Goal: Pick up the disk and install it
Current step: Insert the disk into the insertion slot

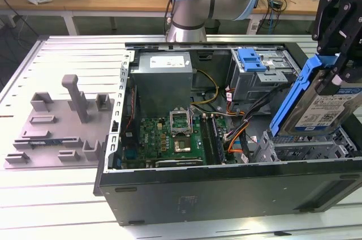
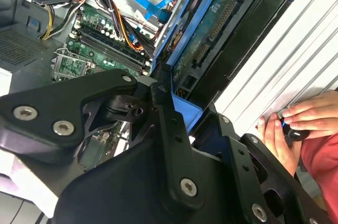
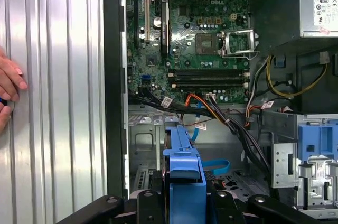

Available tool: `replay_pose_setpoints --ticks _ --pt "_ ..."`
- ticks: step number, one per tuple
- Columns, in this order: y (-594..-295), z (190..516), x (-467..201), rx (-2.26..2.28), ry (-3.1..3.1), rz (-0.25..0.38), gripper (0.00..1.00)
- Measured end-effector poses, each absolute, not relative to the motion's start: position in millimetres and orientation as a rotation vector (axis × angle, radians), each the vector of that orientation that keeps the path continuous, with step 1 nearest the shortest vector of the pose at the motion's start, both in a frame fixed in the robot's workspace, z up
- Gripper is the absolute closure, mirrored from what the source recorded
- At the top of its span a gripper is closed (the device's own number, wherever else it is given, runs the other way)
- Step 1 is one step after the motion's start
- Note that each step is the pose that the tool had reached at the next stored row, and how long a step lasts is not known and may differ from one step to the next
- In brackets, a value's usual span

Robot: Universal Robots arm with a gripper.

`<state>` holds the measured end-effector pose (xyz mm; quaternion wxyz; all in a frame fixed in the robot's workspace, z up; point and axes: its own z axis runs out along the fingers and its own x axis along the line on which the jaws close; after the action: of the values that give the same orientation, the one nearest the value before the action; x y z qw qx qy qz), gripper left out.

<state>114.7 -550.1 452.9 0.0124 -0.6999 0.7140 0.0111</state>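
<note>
Hanging tilted over the drive cage (image 1: 308, 149) at the exterior view's right of the open computer case (image 1: 226, 186), the disk (image 1: 319, 107) is clamped by its blue carrier between the fingers of the gripper (image 1: 334, 73). It is not yet seated. For a clean insertion, the carrier would best be squared to the cage slot and the tilt taken out, with the orange and black cables (image 1: 240, 132) beside the cage avoided. A person's hand (image 3: 8, 84) is seen on the bench (image 3: 58, 129) just outside the case.
</note>
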Motion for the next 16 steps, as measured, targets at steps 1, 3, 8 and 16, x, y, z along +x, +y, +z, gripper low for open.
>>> replay_pose_setpoints --ticks 1,3,8,16 --pt "-550.1 452.6 114.7 -2.181 2.226 0.034 0.64" --pt "-550.2 451.5 114.7 -2.181 2.227 0.035 0.64" --pt "-550.2 448.7 114.7 -2.179 2.228 0.034 0.64" --pt "-550.2 445.9 114.7 -2.177 2.230 0.034 0.64"
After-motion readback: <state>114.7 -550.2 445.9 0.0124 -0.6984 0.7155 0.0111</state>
